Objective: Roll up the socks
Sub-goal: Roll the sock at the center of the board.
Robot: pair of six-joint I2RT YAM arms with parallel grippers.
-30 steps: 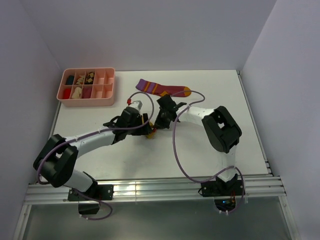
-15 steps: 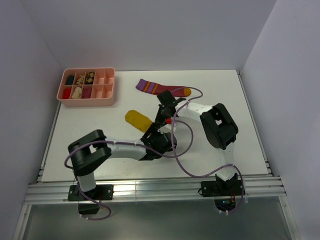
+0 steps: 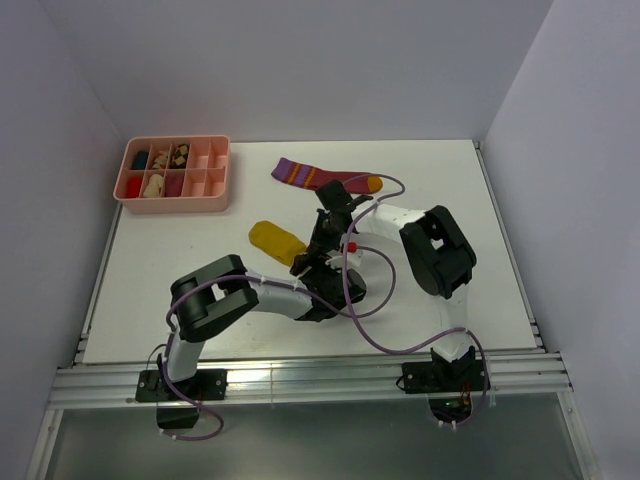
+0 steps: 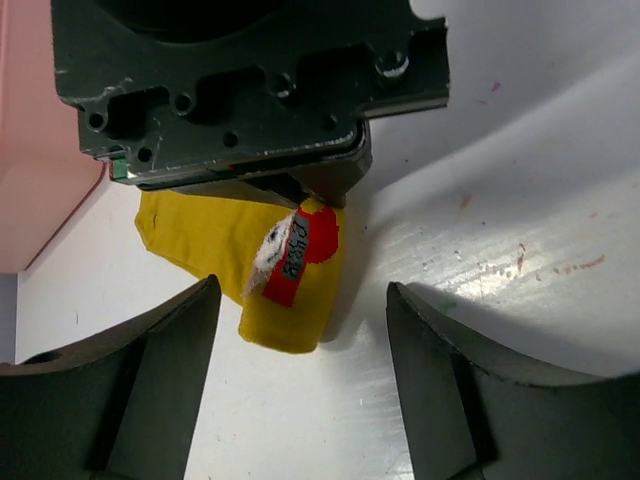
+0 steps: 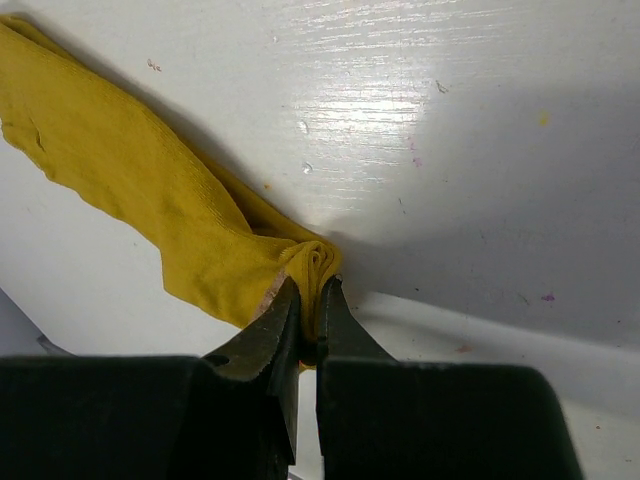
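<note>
The mustard-yellow sock point(image 3: 275, 240) lies stretched out on the white table, left of centre. My right gripper point(image 3: 322, 243) is shut on its bunched right end, and in the right wrist view that fold point(image 5: 318, 265) is pinched between the two jaws of the right gripper point(image 5: 311, 300). My left gripper point(image 3: 318, 268) stands open just on the near side of that end. Its wrist view shows the sock point(image 4: 225, 240) with its small red picture point(image 4: 300, 250) beyond the left gripper point(image 4: 302, 295), which holds nothing. A maroon sock point(image 3: 325, 178) with purple cuff and orange toe lies flat further back.
A pink compartment tray point(image 3: 172, 204) with small items stands at the back left. The right gripper's dark body point(image 4: 250, 90) hangs over the sock in the left wrist view. Purple cables point(image 3: 355, 310) loop over the table by both arms.
The left arm has swung from over the yellow sock to its near side, leaving the sock uncovered, and its elbow has folded in. The right gripper has kept its grip in place.
</note>
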